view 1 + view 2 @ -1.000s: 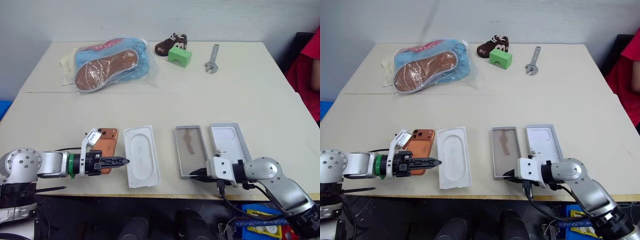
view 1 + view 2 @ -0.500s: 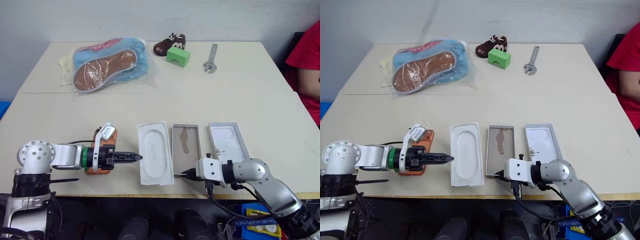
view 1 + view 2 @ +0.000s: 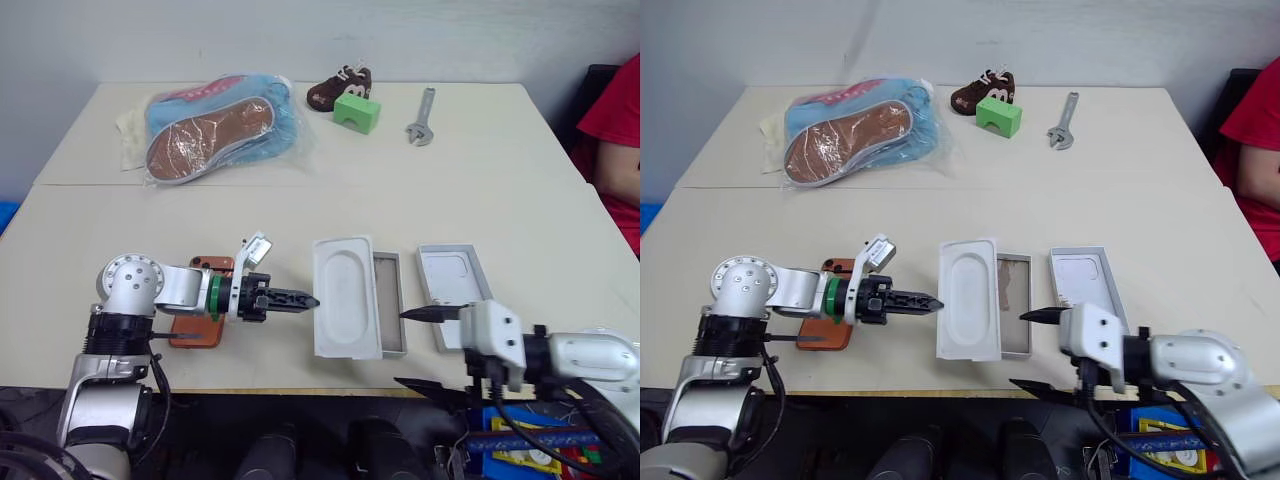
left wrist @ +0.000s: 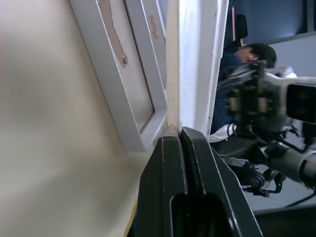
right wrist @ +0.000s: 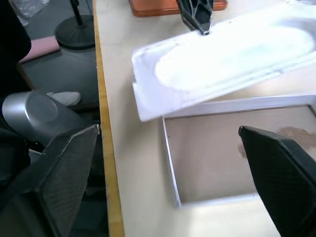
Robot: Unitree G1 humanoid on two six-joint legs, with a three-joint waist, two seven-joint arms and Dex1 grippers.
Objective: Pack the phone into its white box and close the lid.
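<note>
Where "iPhone" marks the white box, left fingers pressed together, right fingers spread

far L: bagged slippers | far ctr: brown shoe, green block | wrench

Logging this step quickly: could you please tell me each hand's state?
Left hand: shut, its tip against the flat white insert.
Right hand: open, holding nothing.
</note>
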